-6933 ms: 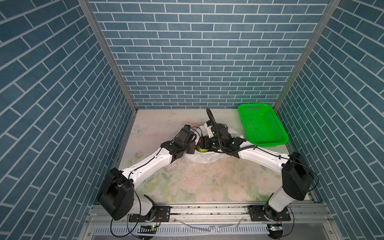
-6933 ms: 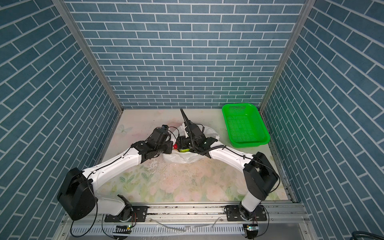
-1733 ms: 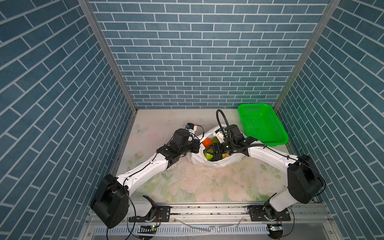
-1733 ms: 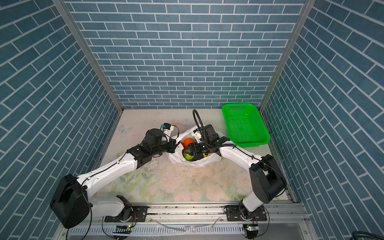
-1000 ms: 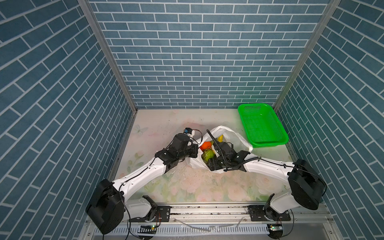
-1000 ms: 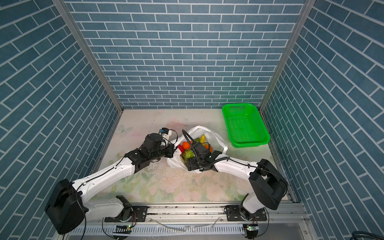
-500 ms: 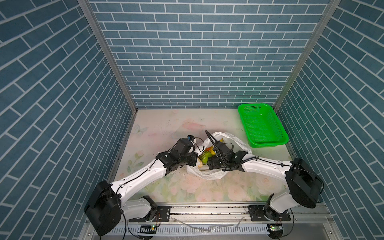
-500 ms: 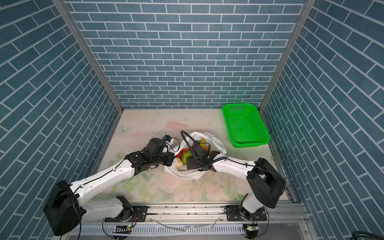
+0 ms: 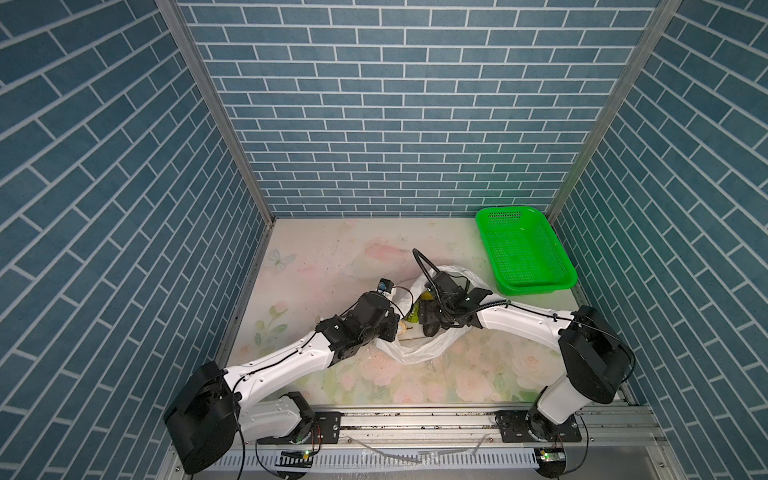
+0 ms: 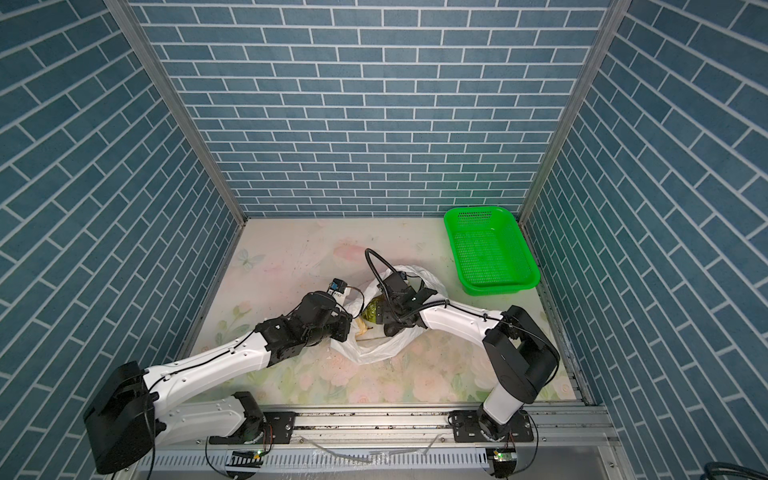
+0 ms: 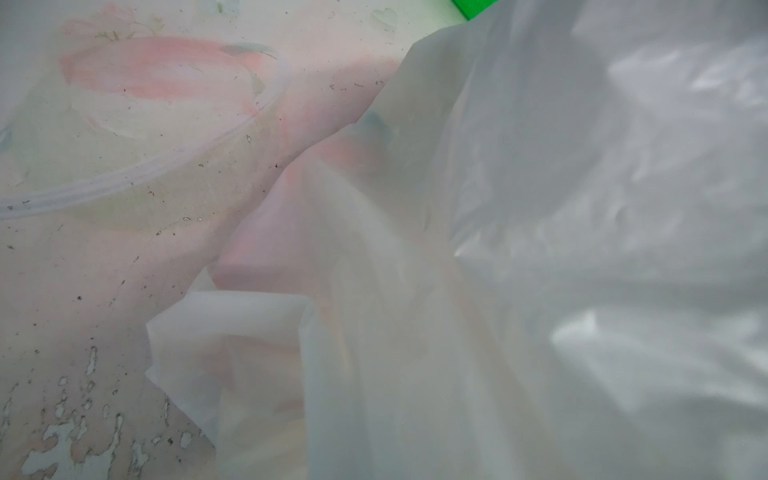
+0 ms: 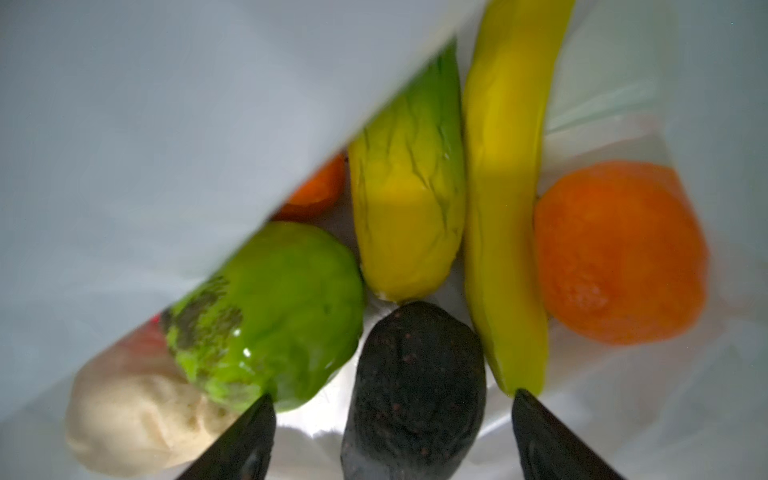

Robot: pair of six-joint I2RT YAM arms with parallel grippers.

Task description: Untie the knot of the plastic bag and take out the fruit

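Right wrist shows fruit (image 12: 409, 208); left wrist just plastic bag (image 11: 540, 249).

both top views come in bright and sharp, soft even light from above, only faint shadows under the arms on the table (image 9: 324, 257). wide-angle stretch splays the brick walls (image 9: 395, 124) toward the corners. left wrist view is milky, the plastic bag (image 11: 582, 249) blurred against the lens, with pale glare patches. right wrist view is dimmer, the fruit (image 12: 286, 307) soft-focused with tiny highlights.

Bag flap (image 12: 166, 124) over apple (image 12: 274, 311), prob. obstacle
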